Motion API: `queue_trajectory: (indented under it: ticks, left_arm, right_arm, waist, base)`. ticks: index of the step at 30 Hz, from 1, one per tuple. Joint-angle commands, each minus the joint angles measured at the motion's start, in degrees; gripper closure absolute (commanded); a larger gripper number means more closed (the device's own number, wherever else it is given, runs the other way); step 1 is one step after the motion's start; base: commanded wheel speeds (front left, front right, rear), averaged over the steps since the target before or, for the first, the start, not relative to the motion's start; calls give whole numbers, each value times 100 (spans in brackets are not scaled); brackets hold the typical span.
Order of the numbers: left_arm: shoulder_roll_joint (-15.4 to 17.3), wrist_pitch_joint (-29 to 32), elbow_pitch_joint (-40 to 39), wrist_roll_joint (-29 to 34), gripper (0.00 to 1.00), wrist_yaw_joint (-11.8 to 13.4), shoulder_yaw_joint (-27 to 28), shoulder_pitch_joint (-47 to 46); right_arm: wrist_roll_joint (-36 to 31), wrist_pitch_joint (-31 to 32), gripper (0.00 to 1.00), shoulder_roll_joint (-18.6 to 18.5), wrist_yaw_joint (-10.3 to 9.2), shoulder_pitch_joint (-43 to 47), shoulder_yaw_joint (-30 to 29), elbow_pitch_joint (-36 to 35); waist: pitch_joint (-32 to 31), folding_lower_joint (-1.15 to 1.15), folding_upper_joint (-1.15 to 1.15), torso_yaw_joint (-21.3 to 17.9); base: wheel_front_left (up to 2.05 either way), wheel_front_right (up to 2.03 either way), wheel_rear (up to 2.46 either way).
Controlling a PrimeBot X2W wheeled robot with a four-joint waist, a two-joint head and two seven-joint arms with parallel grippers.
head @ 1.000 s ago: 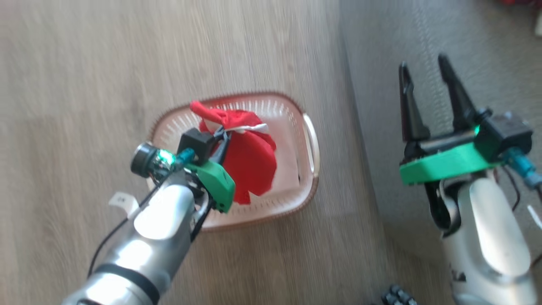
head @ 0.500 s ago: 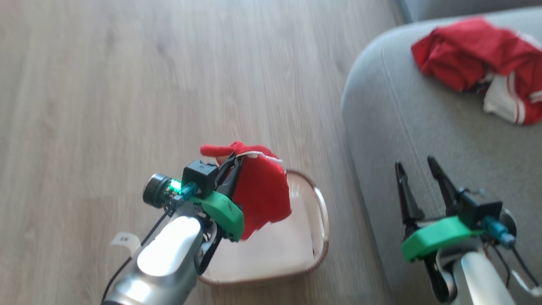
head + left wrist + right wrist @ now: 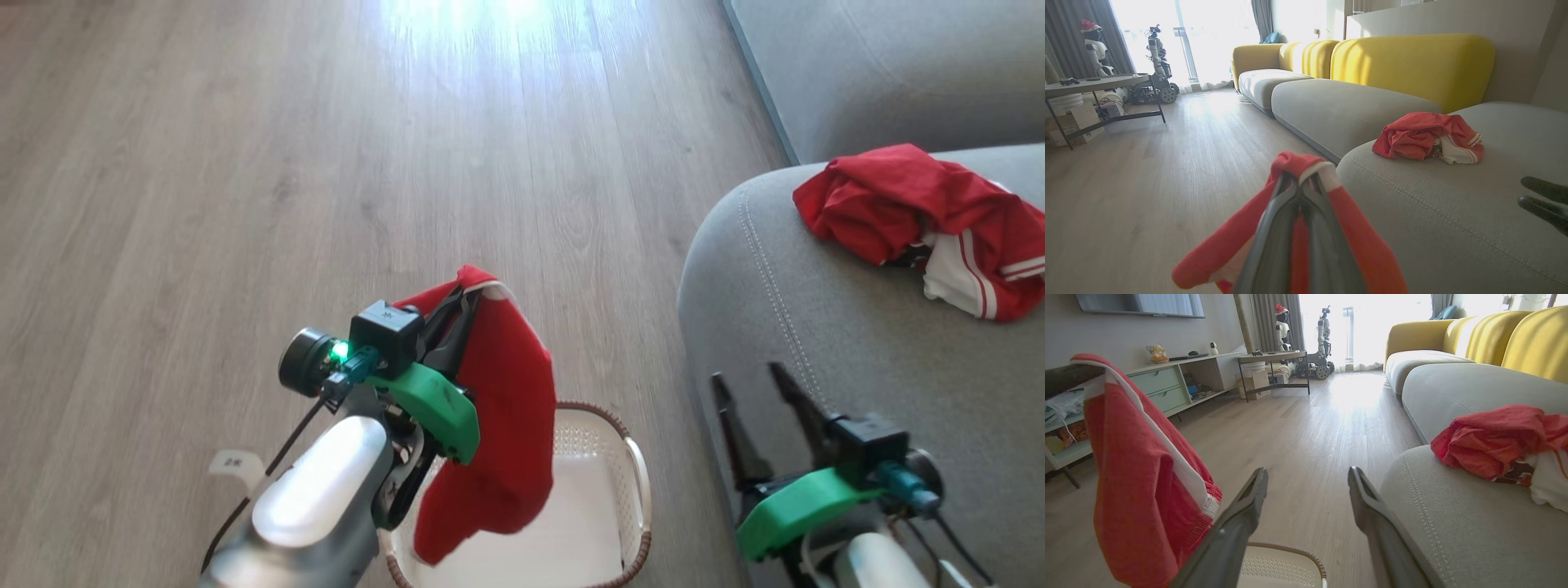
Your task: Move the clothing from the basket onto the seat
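Note:
My left gripper [image 3: 461, 306] is shut on a red garment [image 3: 498, 425] with a white stripe, which hangs from it above the basket [image 3: 638, 482]. The left wrist view has the closed fingers [image 3: 1274, 228] pinching that red cloth [image 3: 1363, 249]. The cream basket with its brown rim sits on the floor beside the grey seat [image 3: 841, 343], and its visible bottom is bare. A second piece of clothing [image 3: 914, 208], red with a white striped panel, lies crumpled on the seat. My right gripper [image 3: 747, 380] stands open over the seat's front edge, holding nothing.
Grey wooden floor [image 3: 326, 163] stretches ahead and to the left. Another grey cushion [image 3: 882, 65] lies beyond the seat, with yellow backrests [image 3: 1412, 61]. A low table [image 3: 1274, 363], a sideboard [image 3: 1167, 384] and parked robots [image 3: 1323, 339] stand far across the room.
The head camera has tilted up, so the basket has slid down the picture and the seat's clothing has come into view. My left gripper has lifted the red garment higher above the basket.

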Motion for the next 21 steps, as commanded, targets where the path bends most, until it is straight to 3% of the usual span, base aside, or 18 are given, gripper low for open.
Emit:
queue_trajectory:
  ticks: [1, 11, 21]
  left_arm:
    - [160, 11, -243, -35, 100, 47, 247, -205]
    - [152, 251, -721, -24, 100, 74, 148, -380]
    - [34, 450, -896, -11, 100, -64, -29, -687]
  right_arm:
    - [56, -37, 0, 8, -2, -82, 226, -156]
    - [375, -37, 0, 8, -2, -233, 1276, -44]
    - [343, -37, 0, 8, -2, -1091, 1989, 786]
  waist:
    - [-35, 1, -1, 24]
    - [-149, 1, -1, 117]
    - [-178, 1, -1, 276]
  base:
    - [0, 0, 0]
    - [0, 0, 0]
    - [0, 0, 0]
